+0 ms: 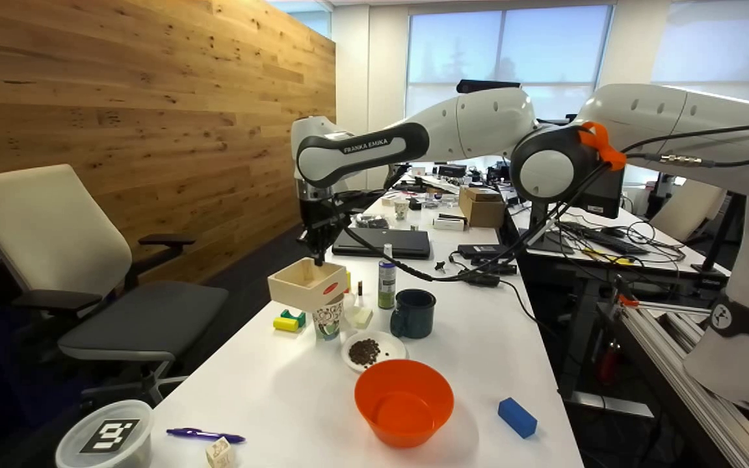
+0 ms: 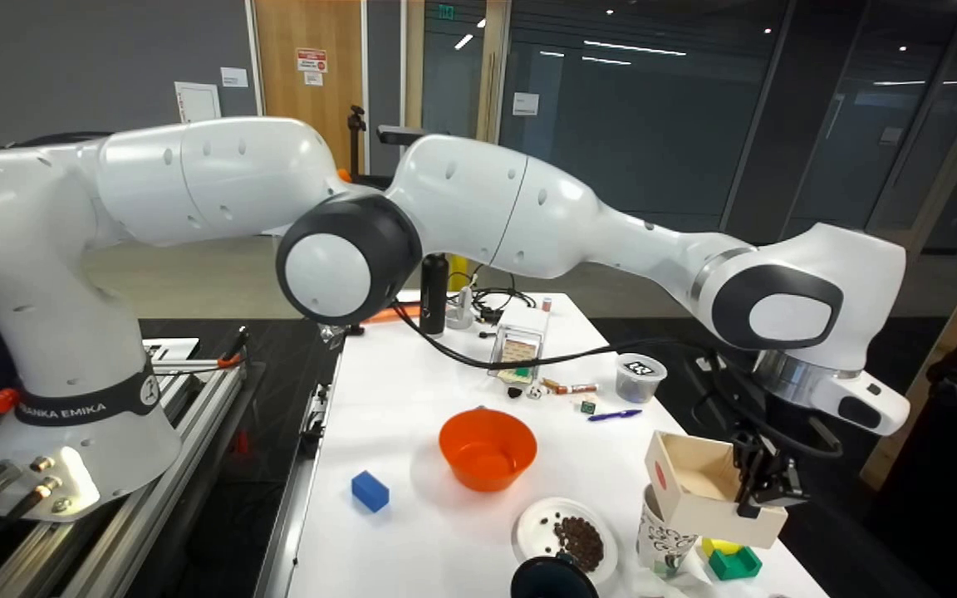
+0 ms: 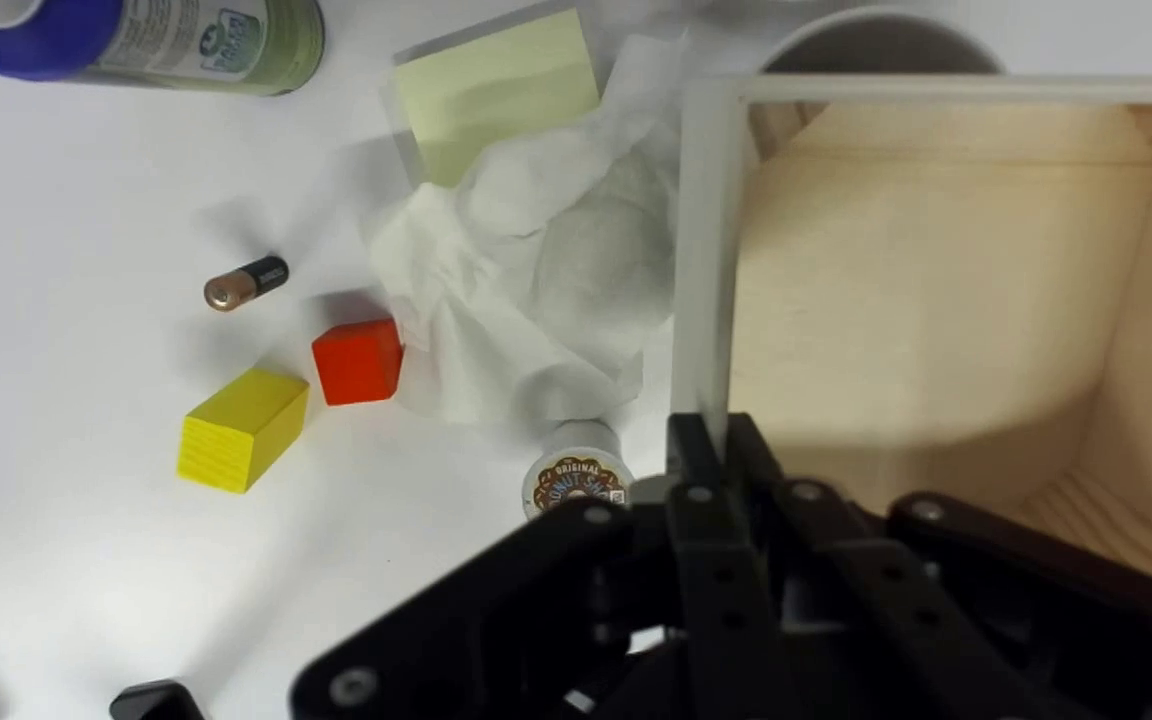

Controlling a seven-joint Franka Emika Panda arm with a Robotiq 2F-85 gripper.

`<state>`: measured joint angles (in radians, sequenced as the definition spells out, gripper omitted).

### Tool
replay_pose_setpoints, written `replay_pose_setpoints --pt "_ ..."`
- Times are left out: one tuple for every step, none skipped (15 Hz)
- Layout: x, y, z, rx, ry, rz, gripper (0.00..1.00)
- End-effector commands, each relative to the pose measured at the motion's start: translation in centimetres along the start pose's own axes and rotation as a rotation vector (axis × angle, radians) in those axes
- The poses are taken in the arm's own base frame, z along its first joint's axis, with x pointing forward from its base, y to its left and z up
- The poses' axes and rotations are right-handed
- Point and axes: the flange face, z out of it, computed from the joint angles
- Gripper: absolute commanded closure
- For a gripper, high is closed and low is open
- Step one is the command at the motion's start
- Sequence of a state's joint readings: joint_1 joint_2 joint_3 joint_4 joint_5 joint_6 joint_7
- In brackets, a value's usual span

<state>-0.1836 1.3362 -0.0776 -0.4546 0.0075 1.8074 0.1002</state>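
Box [image 1: 306, 290] gripped and lifted, we hold it near the cup [image 1: 328, 322], jaws pinched on one wall [image 3: 704, 290] (not yet set down)

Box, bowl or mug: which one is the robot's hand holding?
The pale wooden box: the hand pinches one side of it. The orange bowl and dark mug just stand on the white table.

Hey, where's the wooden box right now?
In the wrist view, the box is at right, held in the claw, with the tissue just to its left and the cup past its top edge.
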Motion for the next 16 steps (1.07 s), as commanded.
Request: replay_pose_setpoints --pt "0.1 1.3 -0.6 -0.003 -0.004 -0.045 0.98" --pt "0.1 1.7 -0.6 0.000 -0.007 -0.042 0.98" --pt "0.1 2.1 -0.8 0.002 -0.012 -0.038 0.98" --pt "0.1 2.7 -1.0 0.008 -0.011 -0.037 0.98" --pt "0.1 3.2 -1.2 0.010 -0.017 -0.038 0.98" --pt "0.1 3.7 -1.5 0.010 -0.021 -0.039 0.98" --pt "0.0 4.1 -1.9 0.018 -0.031 -0.047 0.98" --pt "-0.1 4.3 -2.2 0.020 -0.041 -0.059 0.98" --pt "-0.2 4.5 -2.5 0.019 -0.052 -0.072 0.98" --pt "-0.4 4.5 -2.8 0.020 -0.065 -0.089 0.98" --pt "-0.5 4.4 -3.0 0.019 -0.075 -0.105 0.98" --pt "-0.6 4.2 -3.2 0.017 -0.085 -0.123 0.98" --pt "-0.7 4.0 -3.3 0.016 -0.096 -0.137 0.98" --pt "-0.9 3.9 -3.3 0.017 -0.105 -0.151 0.98" --pt "-1.0 3.8 -3.0 0.020 -0.113 -0.165 0.98" --pt "-1.1 3.7 -2.7 0.024 -0.121 -0.174 0.98"
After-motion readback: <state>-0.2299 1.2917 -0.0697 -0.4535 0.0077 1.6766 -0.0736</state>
